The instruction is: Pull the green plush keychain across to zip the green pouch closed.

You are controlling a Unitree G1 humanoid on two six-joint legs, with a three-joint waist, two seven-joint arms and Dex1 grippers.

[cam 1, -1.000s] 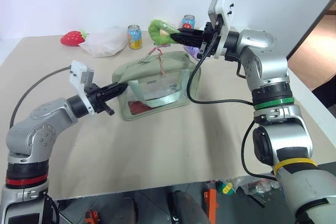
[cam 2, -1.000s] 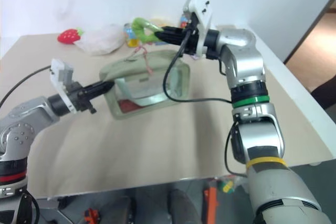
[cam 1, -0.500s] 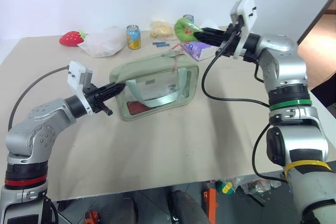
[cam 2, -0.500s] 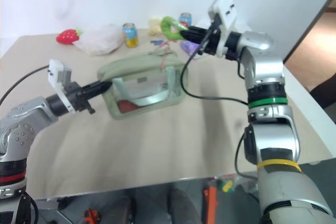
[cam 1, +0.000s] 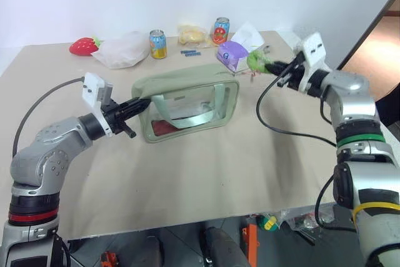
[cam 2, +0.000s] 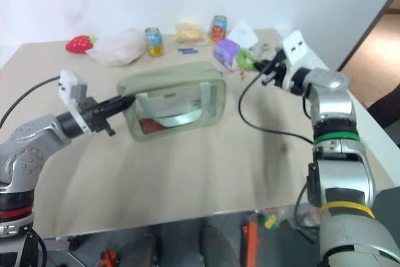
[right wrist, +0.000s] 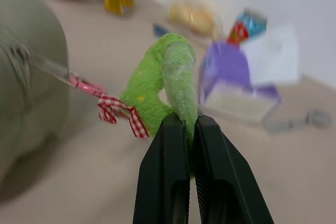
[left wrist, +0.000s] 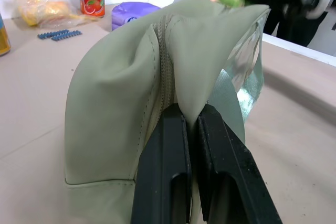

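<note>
The green pouch (cam 1: 187, 101) stands on the table, its clear side panel facing me. My left gripper (cam 1: 139, 105) is shut on the fabric at the pouch's left end; in the left wrist view (left wrist: 190, 116) the fold sits between its fingers. There the zipper (left wrist: 165, 72) runs joined along the pouch's top. My right gripper (cam 1: 270, 67) is shut on the green plush keychain (cam 1: 256, 62), just past the pouch's right end. A pink clip with a red checked ribbon (right wrist: 123, 109) links the green plush keychain (right wrist: 163, 77) to the pouch.
At the back stand a red strawberry plush (cam 1: 85, 45), a white plastic bag (cam 1: 122, 49), a yellow can (cam 1: 158, 43), a snack bag (cam 1: 192, 34), a red-blue can (cam 1: 220, 30) and a purple pack (cam 1: 232, 54) close behind the keychain. The table's right edge lies near my right arm.
My right gripper has carried the keychain rightward and down, from above the pouch's middle to beyond its right end. The left gripper has kept its hold in place.
</note>
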